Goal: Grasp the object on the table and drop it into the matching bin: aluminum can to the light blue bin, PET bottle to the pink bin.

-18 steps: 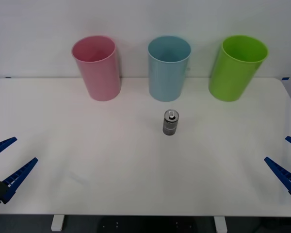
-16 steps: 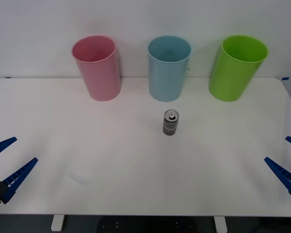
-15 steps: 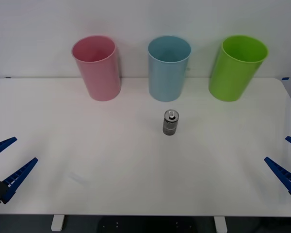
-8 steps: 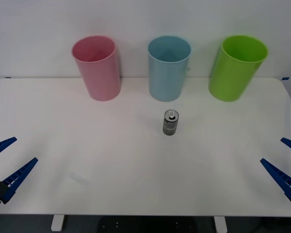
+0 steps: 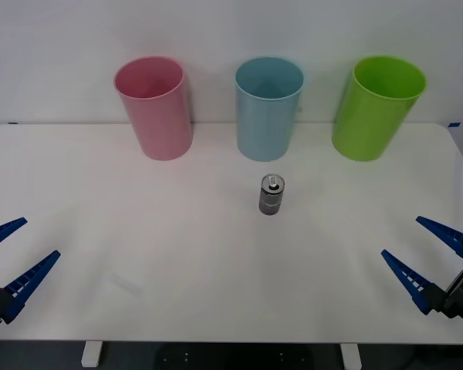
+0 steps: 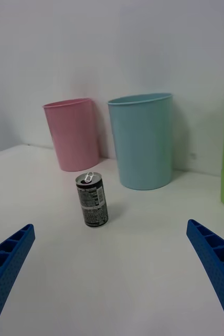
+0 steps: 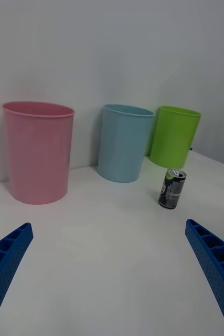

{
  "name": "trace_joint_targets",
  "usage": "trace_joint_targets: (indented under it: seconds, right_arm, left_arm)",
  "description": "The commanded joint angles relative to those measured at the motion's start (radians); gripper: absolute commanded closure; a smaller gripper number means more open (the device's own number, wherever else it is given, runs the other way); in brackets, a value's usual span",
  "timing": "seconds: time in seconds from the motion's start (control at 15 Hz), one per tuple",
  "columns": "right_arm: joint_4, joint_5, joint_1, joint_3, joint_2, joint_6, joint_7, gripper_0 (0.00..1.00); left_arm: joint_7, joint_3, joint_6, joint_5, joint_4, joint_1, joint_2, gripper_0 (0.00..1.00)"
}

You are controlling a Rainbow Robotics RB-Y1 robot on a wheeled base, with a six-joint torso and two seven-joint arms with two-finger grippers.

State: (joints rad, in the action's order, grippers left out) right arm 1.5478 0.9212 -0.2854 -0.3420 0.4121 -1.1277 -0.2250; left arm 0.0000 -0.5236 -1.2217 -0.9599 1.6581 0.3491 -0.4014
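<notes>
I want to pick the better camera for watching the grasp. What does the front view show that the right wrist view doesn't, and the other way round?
Front view alone: both open grippers together, the left gripper low at the table's left edge and the right gripper at its right edge, plus the lime green bin whole and the table's whole back edge.

Right wrist view alone: the aluminum can's printed side label, seen from the side.

Both: the can standing upright in front of the light blue bin, apart from it, with the pink bin beside that one.
</notes>
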Motion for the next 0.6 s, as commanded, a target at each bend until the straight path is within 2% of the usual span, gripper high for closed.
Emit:
trace_joint_targets:
  seconds: [0.07, 0.6]
  right_arm:
    - [-0.002, 0.001, 0.012, 0.072, -0.001, 0.085, -0.076, 0.00]
    - [-0.002, -0.001, 0.092, 0.301, -0.003, 0.359, -0.135, 0.00]
  left_arm:
    - [0.000, 0.000, 0.000, 0.000, 0.000, 0.000, 0.000, 0.00]
    - [0.000, 0.000, 0.000, 0.000, 0.000, 0.000, 0.000, 0.00]
